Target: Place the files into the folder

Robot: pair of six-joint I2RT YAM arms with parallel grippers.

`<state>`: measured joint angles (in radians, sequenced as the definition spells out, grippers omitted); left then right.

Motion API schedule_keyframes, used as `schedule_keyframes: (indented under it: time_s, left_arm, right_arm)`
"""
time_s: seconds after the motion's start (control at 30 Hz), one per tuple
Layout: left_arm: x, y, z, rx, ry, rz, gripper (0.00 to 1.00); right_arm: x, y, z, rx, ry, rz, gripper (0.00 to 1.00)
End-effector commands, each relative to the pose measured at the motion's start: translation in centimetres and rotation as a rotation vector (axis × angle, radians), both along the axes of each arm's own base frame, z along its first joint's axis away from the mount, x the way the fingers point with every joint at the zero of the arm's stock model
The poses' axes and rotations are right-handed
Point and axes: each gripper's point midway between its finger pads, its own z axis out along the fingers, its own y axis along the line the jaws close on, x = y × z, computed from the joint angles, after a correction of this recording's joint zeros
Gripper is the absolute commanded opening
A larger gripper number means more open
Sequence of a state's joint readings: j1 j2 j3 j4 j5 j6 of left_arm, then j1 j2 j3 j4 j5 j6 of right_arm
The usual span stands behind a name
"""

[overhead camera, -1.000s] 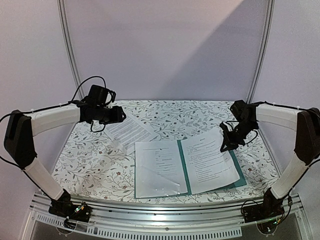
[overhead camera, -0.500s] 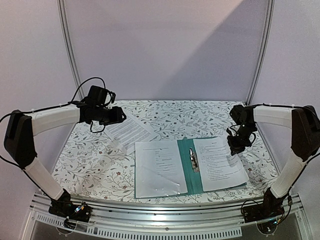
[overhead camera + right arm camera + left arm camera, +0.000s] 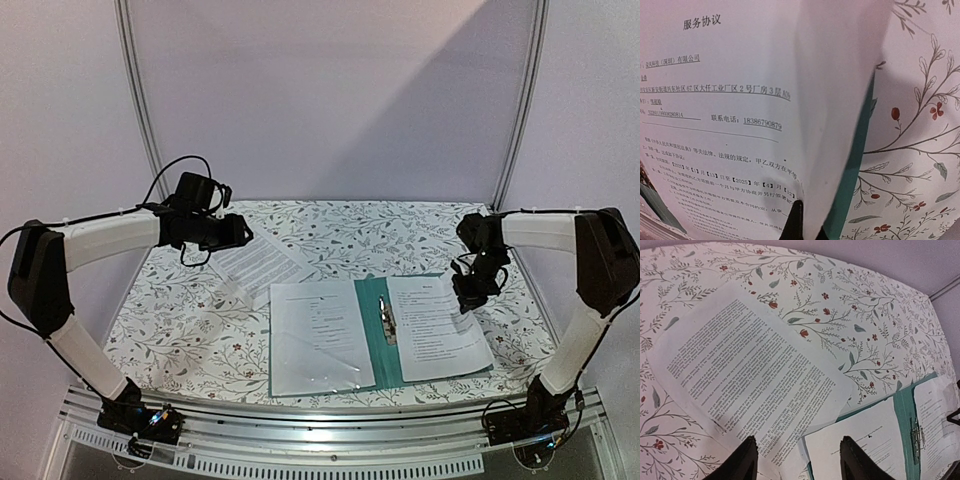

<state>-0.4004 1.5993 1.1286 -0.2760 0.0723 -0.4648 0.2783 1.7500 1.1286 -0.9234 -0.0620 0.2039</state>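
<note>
The teal folder [image 3: 380, 352] lies open near the front of the table, its silver clip [image 3: 385, 318] bare on the spine. One printed sheet [image 3: 312, 335] lies on its left half. A second sheet [image 3: 432, 328] lies on its right half. My right gripper [image 3: 468, 297] is shut on that sheet's far right edge, which curls up in the right wrist view [image 3: 740, 125], with one finger [image 3: 792, 222] showing under it. A third sheet [image 3: 262, 265] lies loose on the table, behind and left of the folder. My left gripper [image 3: 243, 232] hovers open and empty above it [image 3: 745, 370].
The table has a floral cloth [image 3: 180, 320]. The loose sheet's near corner overlaps the folder's far left corner [image 3: 850, 412]. The folder's right edge [image 3: 852, 170] lies close to the table's right side. Metal frame posts [image 3: 140, 100] stand behind.
My right gripper has pulled the right sheet to the right and lowered it, which uncovered the teal spine and clip. The left arm has not moved.
</note>
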Motion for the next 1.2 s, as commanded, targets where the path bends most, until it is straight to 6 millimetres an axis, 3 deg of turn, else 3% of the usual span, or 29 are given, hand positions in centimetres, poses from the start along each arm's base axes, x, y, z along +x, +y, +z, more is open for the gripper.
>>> schedule_keyframes:
  time_s: [0.0,0.6,0.97,1.17]
  left_arm:
    - [0.0,0.4,-0.3,-0.013,0.007,0.007,0.56]
    - [0.0,0.3,-0.4,-0.02,0.009,0.003,0.56]
    - [0.0,0.2,-0.6,-0.021,0.015,0.001,0.55]
    - [0.0,0.2,-0.7,-0.022,0.018,-0.003,0.55]
  right_arm:
    - [0.7,0.6,0.1,0.026,-0.012,0.013,0.0]
    - [1.1,2.4,0.1,0.042,-0.022,0.074,0.0]
    - [1.3,2.4,0.0,0.032,-0.019,0.079,0.0]
    - [1.3,2.1,0.0,0.014,-0.011,0.075,0.15]
